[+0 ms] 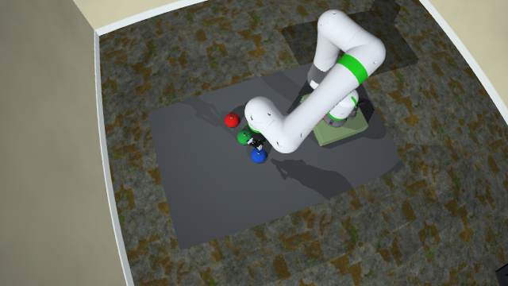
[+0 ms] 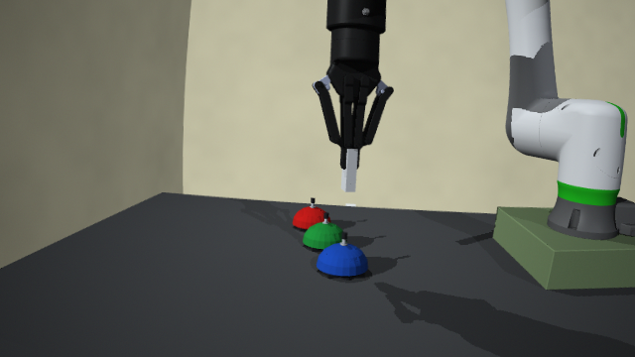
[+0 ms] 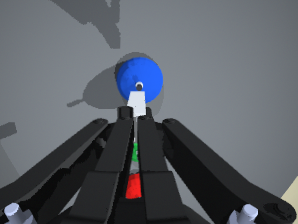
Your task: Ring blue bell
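Observation:
The blue bell (image 2: 342, 260) sits on the dark mat, nearest of a row of three bells, with its small button (image 2: 343, 241) up. It also shows in the overhead view (image 1: 259, 156) and in the wrist view (image 3: 139, 79). My gripper (image 2: 349, 183) is shut with nothing between the fingers. It hangs well above the bells, apart from them. In the wrist view the joined fingertips (image 3: 136, 104) line up over the blue bell's button (image 3: 139, 86).
A green bell (image 2: 322, 234) stands just behind the blue one, and a red bell (image 2: 310, 217) behind that. They also show in the overhead view as green (image 1: 244, 137) and red (image 1: 232, 120). The robot's green base block (image 2: 556, 248) stands at the right.

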Tool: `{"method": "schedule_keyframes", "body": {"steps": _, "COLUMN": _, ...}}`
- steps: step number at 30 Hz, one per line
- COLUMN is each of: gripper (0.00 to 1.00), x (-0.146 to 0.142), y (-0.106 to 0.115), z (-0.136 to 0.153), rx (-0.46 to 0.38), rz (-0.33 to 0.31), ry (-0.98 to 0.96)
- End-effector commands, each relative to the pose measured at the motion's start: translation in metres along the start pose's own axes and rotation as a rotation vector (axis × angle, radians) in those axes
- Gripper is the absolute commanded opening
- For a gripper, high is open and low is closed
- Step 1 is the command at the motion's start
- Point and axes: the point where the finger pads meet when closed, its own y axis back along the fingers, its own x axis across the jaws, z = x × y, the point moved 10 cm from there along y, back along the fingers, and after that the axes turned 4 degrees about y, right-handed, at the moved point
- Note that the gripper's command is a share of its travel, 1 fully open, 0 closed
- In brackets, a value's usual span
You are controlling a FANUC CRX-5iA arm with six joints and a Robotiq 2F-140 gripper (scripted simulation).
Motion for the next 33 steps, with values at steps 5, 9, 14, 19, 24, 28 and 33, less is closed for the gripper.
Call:
{"method": "schedule_keyframes", "body": {"steps": 5, "gripper": 0.00, "x": 0.000, "y": -0.001, "z": 0.000, "rx": 0.000, "rz": 0.000, "ry": 0.000}}
{"method": "schedule_keyframes", "body": {"steps": 9, "gripper": 0.00, "x": 0.001, "y": -0.003, "z": 0.000, "rx": 0.000, "rz": 0.000, "ry": 0.000}}
{"method": "schedule_keyframes", "body": {"steps": 14, "gripper": 0.00, "x": 0.001, "y": -0.008, "z": 0.000, "rx": 0.000, "rz": 0.000, "ry": 0.000}}
{"method": "schedule_keyframes", "body": {"steps": 19, "gripper": 0.00, "x": 0.002, "y": -0.016, "z": 0.000, "rx": 0.000, "rz": 0.000, "ry": 0.000}}
{"method": "schedule_keyframes", "body": {"steps": 24, "gripper": 0.00, "x": 0.003, "y": -0.021, "z": 0.000, "rx": 0.000, "rz": 0.000, "ry": 0.000}}
{"method": "schedule_keyframes", "body": {"steps": 28, "gripper": 0.00, "x": 0.004, "y": -0.028, "z": 0.000, "rx": 0.000, "rz": 0.000, "ry": 0.000}}
{"method": "schedule_keyframes", "body": {"steps": 33, "gripper": 0.00, "x": 0.006, "y": -0.038, "z": 0.000, "rx": 0.000, "rz": 0.000, "ry": 0.000}}
